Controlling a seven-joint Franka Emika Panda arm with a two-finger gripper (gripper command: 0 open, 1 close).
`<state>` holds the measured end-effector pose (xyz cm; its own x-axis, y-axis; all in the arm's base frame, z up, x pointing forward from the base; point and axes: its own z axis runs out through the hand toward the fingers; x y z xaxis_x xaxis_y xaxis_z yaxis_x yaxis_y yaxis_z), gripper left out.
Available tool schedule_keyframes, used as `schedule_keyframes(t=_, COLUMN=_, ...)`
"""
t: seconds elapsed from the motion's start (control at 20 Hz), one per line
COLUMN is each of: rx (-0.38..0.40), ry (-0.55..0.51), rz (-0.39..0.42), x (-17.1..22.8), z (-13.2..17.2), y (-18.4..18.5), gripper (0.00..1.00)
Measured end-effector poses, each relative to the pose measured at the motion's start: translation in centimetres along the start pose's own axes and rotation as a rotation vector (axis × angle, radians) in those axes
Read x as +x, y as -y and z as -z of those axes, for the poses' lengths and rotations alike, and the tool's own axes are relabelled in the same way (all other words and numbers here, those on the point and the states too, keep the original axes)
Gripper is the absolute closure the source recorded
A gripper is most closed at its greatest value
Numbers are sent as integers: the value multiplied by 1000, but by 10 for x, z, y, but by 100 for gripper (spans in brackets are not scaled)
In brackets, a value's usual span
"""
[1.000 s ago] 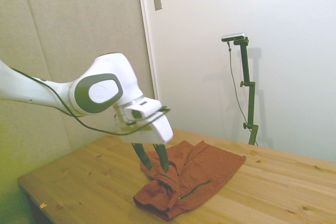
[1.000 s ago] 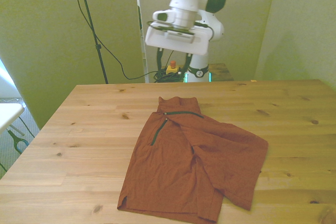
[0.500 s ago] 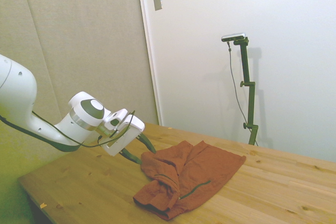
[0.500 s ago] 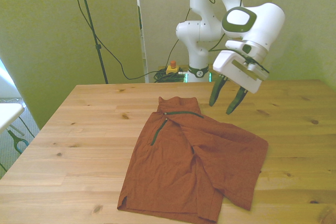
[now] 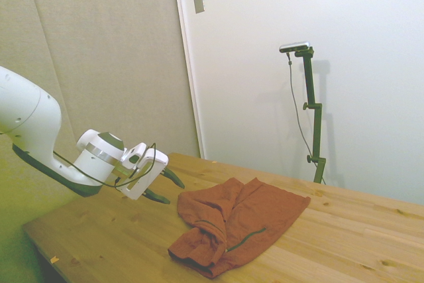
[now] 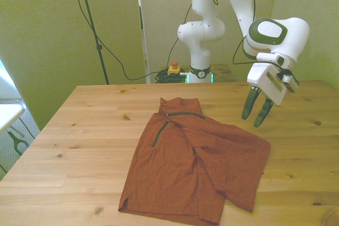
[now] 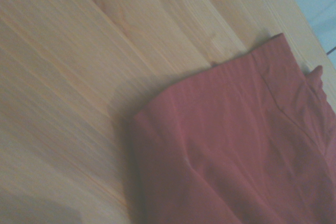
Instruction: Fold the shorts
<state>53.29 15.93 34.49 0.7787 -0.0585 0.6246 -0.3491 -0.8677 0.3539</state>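
No bins or boxes here, just the wooden table (image 6: 79, 130) with the shorts (image 6: 196, 160) lying on it. In the front view they fill the lower middle of the frame, mostly flat with a flap folded over toward the lower right, and their bottom hem sits close to the table's near edge at the bottom of the picture. The dark zipper line (image 6: 159, 132) runs near the top of the garment, just left of centre. In the side view the shorts (image 5: 238, 223) are in the lower middle, bunched into a thicker roll at the near end and lying flatter toward the far end.

The gripper (image 6: 256, 108) hangs in the air in the right middle of the front view, above and just to the right of the shorts' upper right edge. Its two dark fingers (image 6: 247, 104) are spread apart with a clear gap between them, gripping nothing and touching nothing. In the side view the gripper (image 5: 164, 186) is left of centre, fingers pointing toward the near end of the shorts but apart from the cloth.

The wrist view shows a corner of the shorts (image 7: 247, 145) on bare wood, a bit blurry.

Lots of bare wood to the left of the shorts in the front view, and a strip on the right too. Farther back, the white arm's base (image 6: 201, 35) stands at top centre.
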Motion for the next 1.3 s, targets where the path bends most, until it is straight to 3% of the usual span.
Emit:
schedule_keyframes(t=0.5, rx=-21, ry=24, rz=-19, x=11, z=-33, y=3, gripper=0)
schedule_keyframes(t=1.3, rx=-23, ry=14, rz=-60, x=41, z=-57, y=12, gripper=0)
